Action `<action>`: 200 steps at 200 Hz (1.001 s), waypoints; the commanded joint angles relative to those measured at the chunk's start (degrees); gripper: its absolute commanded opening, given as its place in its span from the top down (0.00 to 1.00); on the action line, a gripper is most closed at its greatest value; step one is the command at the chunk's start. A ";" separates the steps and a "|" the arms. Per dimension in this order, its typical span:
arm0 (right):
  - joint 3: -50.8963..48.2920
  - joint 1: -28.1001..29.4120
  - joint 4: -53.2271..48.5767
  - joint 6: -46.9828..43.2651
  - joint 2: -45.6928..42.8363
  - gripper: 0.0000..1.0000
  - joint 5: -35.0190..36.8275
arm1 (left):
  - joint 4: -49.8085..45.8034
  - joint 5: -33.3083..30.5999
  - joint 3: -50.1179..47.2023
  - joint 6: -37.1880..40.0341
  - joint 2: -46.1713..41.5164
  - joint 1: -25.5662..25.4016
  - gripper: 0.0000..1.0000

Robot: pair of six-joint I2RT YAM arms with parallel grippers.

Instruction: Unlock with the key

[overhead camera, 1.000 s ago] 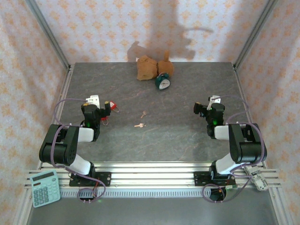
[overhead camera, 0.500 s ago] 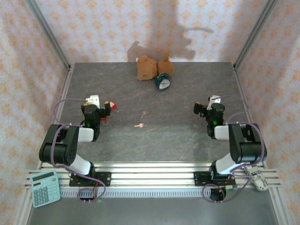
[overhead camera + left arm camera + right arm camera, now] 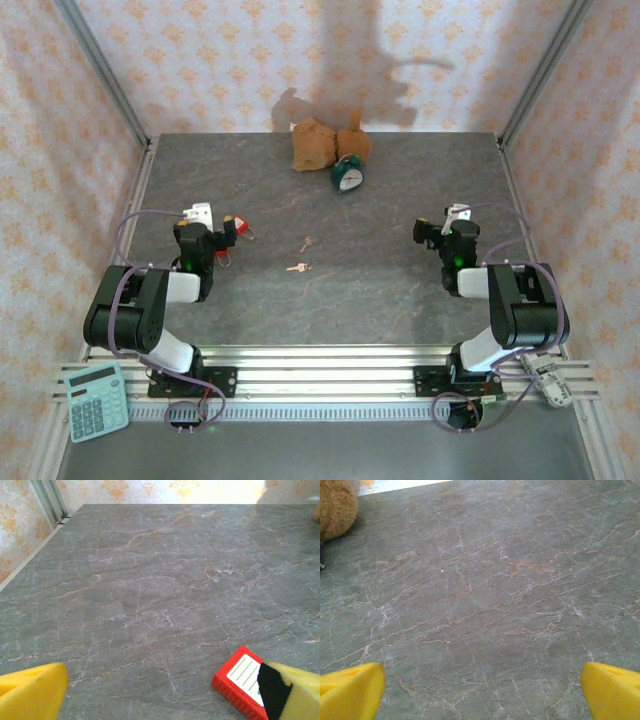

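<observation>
The left hand [image 3: 203, 224] stands released, its jaws spread wide and grasping nothing. In its wrist view the hand [image 3: 162, 692] hangs low over the grey marbled counter [image 3: 150, 580], with one yellow finger [image 3: 30, 692] at the lower left corner and the other at the lower right. The red padlock [image 3: 239, 682] lies flat on the counter just inside that right-side finger, which covers its near corner. A white lined label shows on the lock's upper face. From above, the red padlock [image 3: 235, 226] sits just beside the left hand, on the side toward the middle of the counter.

The right hand [image 3: 450, 226] is likewise released, jaws wide apart and empty. In its wrist view the hand [image 3: 482, 687] has bare counter between its two yellow fingers [image 3: 350, 687].

Two small keys lie loose on the counter between the arms, nearer the left one. The farther key [image 3: 307, 243] and the nearer key [image 3: 296, 267] rest close together but apart. Both are well clear of either hand and apart from the padlock.

At the far edge sits a brown plush toy [image 3: 325, 143], with a small teal alarm clock [image 3: 347, 176] touching its front. A pale green calculator [image 3: 97, 400] lies by the left arm's base, off the counter.
</observation>
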 commanded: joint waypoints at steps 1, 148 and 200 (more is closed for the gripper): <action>0.04 -0.39 1.17 -0.30 -0.98 0.01 -0.26 | 1.30 -0.33 0.28 0.48 0.14 -0.30 0.00; 0.01 -0.41 1.14 -0.35 -0.95 0.01 -0.31 | 0.23 -0.09 0.81 -0.76 0.28 0.66 0.00; 0.04 -0.42 1.06 -0.29 -0.86 0.01 -0.27 | 0.20 -0.14 0.85 -0.65 0.23 0.72 0.00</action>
